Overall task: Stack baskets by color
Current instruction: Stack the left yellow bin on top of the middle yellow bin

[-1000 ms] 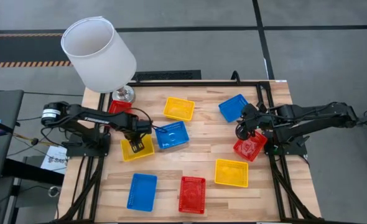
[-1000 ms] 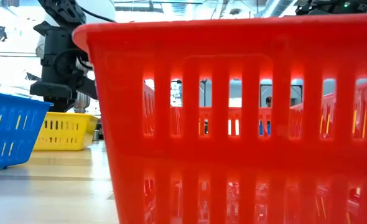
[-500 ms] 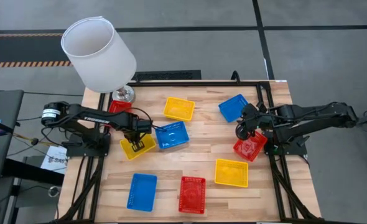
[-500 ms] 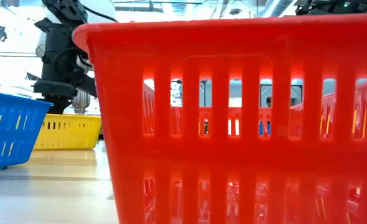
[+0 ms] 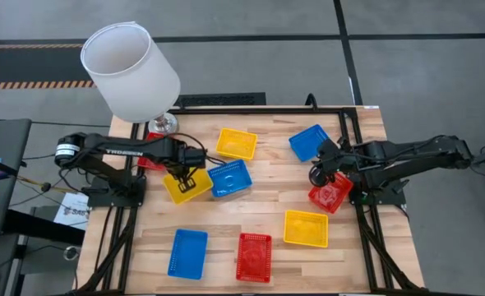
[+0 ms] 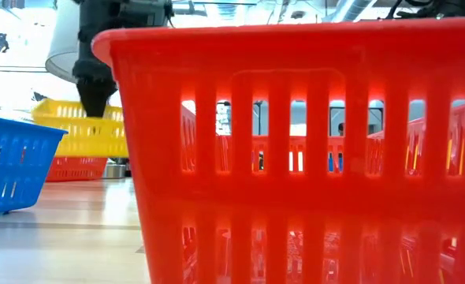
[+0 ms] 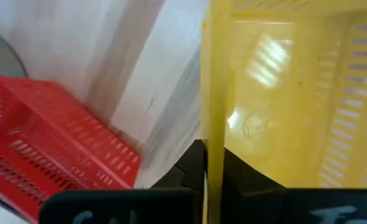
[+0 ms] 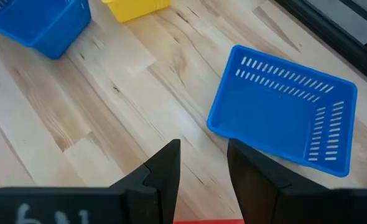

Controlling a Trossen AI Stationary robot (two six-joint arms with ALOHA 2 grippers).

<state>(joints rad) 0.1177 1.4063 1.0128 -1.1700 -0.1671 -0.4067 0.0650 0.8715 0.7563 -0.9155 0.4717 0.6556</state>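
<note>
My left gripper (image 5: 185, 175) is shut on a yellow basket (image 5: 187, 187) at the table's left, which it holds above the wood; the low view shows that yellow basket (image 6: 83, 126) raised. Beside it a blue basket (image 5: 228, 178) rests on its bottom, and a red basket (image 7: 53, 143) rests near the lamp's base. My right gripper (image 5: 317, 174) stands open at the table's right, above the wood, between a blue basket (image 8: 283, 112) and a red basket (image 5: 331, 196). Nothing is between its fingertips (image 8: 171, 149). My left gripper pinches one side wall of the yellow basket at its rim (image 7: 212, 124), one finger inside the basket and one outside. The fingers come from above, pointing down. The basket hangs clear of the table, open side up and about level.
A big white lamp (image 5: 131, 70) stands at the far left corner. More baskets lie spread out: yellow (image 5: 236, 143) at the far middle, yellow (image 5: 306, 228) at the near right, red (image 5: 254, 256) and blue (image 5: 188, 252) at the near edge. Bare wood runs across the middle.
My left gripper has gone up and a little toward the table's far right with the yellow basket. The basket stood on the wood a second ago and now hangs clear of it, uncovering the red basket behind it in the low view.
</note>
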